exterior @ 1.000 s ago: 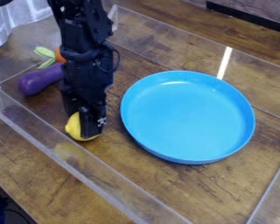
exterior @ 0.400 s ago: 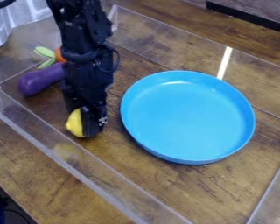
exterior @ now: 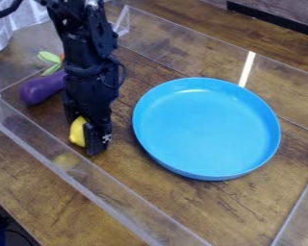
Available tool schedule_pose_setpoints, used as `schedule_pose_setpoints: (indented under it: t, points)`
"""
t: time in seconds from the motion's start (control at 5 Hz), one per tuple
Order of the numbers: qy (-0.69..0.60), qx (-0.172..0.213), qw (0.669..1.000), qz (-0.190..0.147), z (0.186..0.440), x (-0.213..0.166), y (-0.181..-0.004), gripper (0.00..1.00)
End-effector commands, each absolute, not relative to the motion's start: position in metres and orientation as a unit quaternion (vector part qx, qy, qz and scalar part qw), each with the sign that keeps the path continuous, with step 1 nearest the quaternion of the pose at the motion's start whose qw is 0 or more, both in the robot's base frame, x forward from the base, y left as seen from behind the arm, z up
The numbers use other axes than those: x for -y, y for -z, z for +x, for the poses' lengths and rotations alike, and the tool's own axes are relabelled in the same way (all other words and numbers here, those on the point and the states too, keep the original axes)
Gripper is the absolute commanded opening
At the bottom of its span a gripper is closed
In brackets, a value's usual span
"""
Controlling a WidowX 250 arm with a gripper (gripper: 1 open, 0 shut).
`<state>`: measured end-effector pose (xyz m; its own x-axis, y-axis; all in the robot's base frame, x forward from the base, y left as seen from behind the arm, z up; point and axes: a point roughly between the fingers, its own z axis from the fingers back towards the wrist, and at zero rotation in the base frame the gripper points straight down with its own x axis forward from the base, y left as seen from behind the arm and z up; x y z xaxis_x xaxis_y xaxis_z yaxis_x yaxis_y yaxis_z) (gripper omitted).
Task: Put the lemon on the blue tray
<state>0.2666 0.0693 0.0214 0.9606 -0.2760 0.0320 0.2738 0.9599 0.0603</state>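
Note:
The lemon (exterior: 77, 132), small and bright yellow, sits between the black fingers of my gripper (exterior: 88, 135), which points straight down at the left of the wooden table. The jaws look closed against the lemon's sides, and its right half is hidden behind a finger. I cannot tell whether the lemon rests on the table or hangs just above it. The blue tray (exterior: 208, 125), a wide round shallow dish, lies to the right of the gripper with a short gap between its rim and the lemon. Nothing lies in the tray.
A purple eggplant (exterior: 41, 88) lies behind and to the left of the gripper. An orange carrot with a green top (exterior: 50, 59) is partly hidden by the arm. Clear plastic walls (exterior: 66, 163) border the wooden table (exterior: 169, 207).
The arm and gripper have shifted a little to the left and leaned, carrying the lemon along. The tray, eggplant and carrot have stayed put.

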Motion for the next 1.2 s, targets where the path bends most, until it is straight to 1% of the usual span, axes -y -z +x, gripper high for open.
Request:
schedule_pose_setpoints:
  t: [0.0,0.2,0.4,0.6,0.8,1.0]
  points:
    - [0.14,0.044,0.988,0.043,0.278,-0.07,-0.044,0.0]
    - [0.145,0.047,0.987,0.049,0.281,-0.068,-0.054,0.0]
    - [0.151,0.054,0.985,0.064,0.289,-0.062,-0.074,0.0]
    - [0.167,0.058,0.98,0.093,0.298,-0.049,-0.111,0.0]
    - [0.187,0.07,0.973,0.114,0.308,-0.037,-0.138,0.0]
    - [0.207,0.078,0.968,0.122,0.307,-0.023,-0.151,0.0]
